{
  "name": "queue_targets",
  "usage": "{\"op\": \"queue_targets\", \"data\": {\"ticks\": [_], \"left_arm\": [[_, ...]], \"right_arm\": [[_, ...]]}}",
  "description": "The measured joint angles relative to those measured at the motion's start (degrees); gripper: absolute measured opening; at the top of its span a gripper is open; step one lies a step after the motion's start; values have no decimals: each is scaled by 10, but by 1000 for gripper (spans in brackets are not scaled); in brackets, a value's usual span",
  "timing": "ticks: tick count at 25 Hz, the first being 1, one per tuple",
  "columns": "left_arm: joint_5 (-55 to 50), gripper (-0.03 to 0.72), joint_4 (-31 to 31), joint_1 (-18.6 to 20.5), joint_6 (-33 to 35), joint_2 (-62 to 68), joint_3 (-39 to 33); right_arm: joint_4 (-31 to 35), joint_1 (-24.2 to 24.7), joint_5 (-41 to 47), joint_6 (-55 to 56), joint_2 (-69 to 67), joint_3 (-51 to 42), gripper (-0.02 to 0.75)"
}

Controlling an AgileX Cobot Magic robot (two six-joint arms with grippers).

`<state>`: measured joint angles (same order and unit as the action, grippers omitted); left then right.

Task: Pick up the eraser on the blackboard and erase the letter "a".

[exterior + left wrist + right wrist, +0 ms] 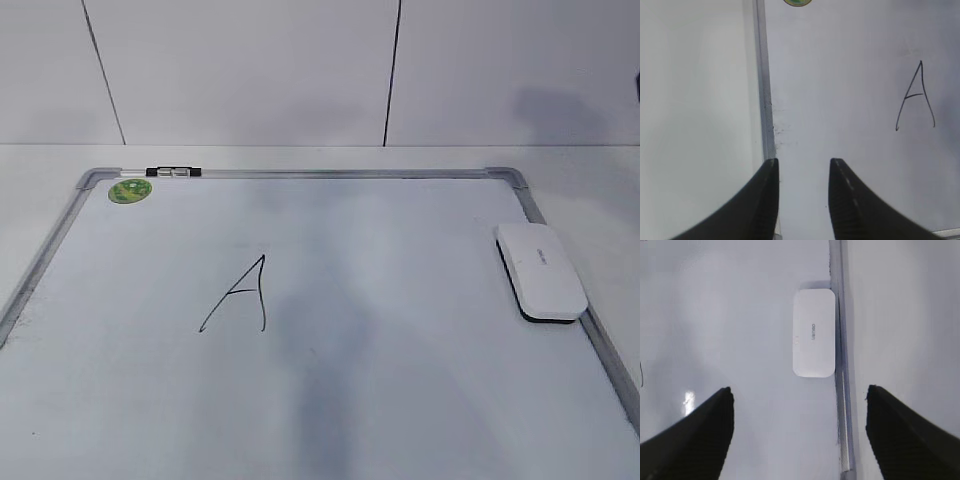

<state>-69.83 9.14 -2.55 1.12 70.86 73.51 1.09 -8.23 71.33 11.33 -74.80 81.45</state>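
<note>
Bare board (400, 400) fills the lower part of the exterior view, its silver frame running up both sides to grey corner caps; a black capital "A" (238, 295) is drawn left of centre, a green sticker (130, 190) sits in the upper left corner, and the eraser (540, 270) lies at the right edge, against the frame. No lowercase "a" shows, and neither arm is in that view. Left wrist view: the left gripper (802, 192) at bottom centre has its dark fingers a narrow gap apart, empty, over the board's left frame, with the "A" at the right. Right wrist view: the right gripper (800, 425) is spread wide and empty, its fingers in the bottom corners, the eraser above centre beside the frame.
</note>
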Motion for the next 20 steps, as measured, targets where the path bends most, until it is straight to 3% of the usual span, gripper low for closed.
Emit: {"op": "queue_targets", "data": {"ticks": [20], "left_arm": [[-27, 257, 39, -27, -23, -258, -4]], "right_arm": [[26, -18, 9, 0, 366, -251, 623]]}}
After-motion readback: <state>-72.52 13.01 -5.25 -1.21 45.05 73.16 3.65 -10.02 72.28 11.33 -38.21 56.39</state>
